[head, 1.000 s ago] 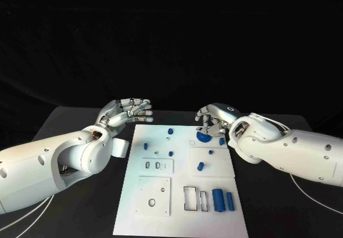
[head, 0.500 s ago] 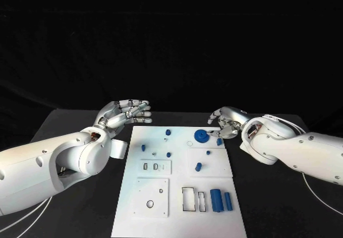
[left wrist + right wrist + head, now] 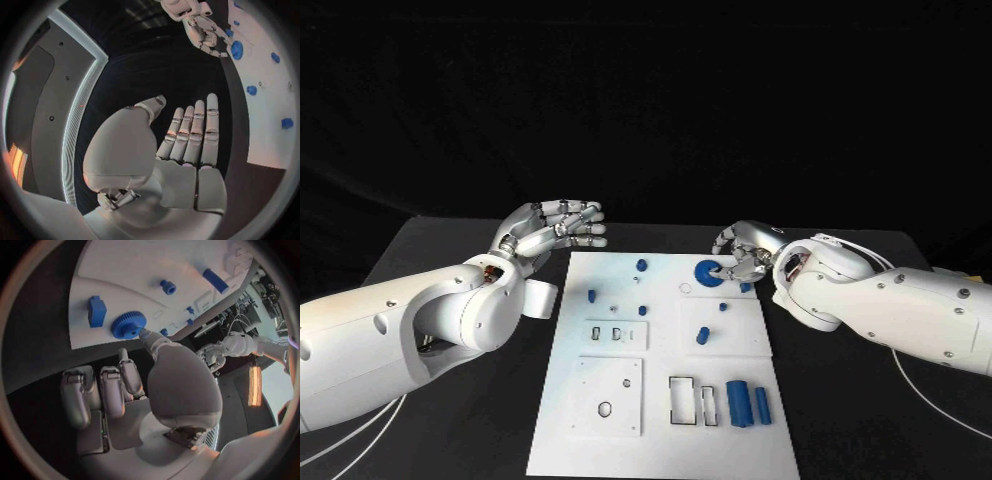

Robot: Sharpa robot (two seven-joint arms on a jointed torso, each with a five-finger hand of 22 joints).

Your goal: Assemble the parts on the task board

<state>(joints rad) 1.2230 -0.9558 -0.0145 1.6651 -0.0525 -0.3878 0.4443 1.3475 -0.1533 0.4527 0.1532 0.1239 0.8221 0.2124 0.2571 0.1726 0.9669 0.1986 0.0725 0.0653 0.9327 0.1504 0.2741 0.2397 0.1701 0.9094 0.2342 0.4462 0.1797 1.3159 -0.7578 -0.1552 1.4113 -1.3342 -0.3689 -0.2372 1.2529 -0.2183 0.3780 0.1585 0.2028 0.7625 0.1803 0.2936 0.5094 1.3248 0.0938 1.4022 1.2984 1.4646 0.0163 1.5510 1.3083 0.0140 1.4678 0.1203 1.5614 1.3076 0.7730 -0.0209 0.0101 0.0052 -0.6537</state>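
The white task board (image 3: pixel 589 420) lies in the middle of the table. A blue gear (image 3: pixel 711 272) sits near its far right corner, with a small blue block (image 3: pixel 744 286) beside it. My right hand (image 3: pixel 747 250) is at the gear. In the right wrist view my right hand (image 3: pixel 156 390) touches the gear (image 3: pixel 128 325) with its thumb while the other fingers are curled in, holding nothing. My left hand (image 3: pixel 557 228) hovers just beyond the board's far left corner. Seen from the left wrist, my left hand (image 3: pixel 187 145) has its fingers straight and holds nothing.
Small blue pegs (image 3: pixel 642 265) stand along the board's far part. A blue piece (image 3: pixel 704 335) sits on the middle right plate. Two blue cylinders (image 3: pixel 750 403) lie beside rectangular slots (image 3: pixel 682 400) near the front right. Black table surrounds the board.
My right hand drew back to the right off the gear, then came back so that its thumb touches it. The left hand has stayed where it was.
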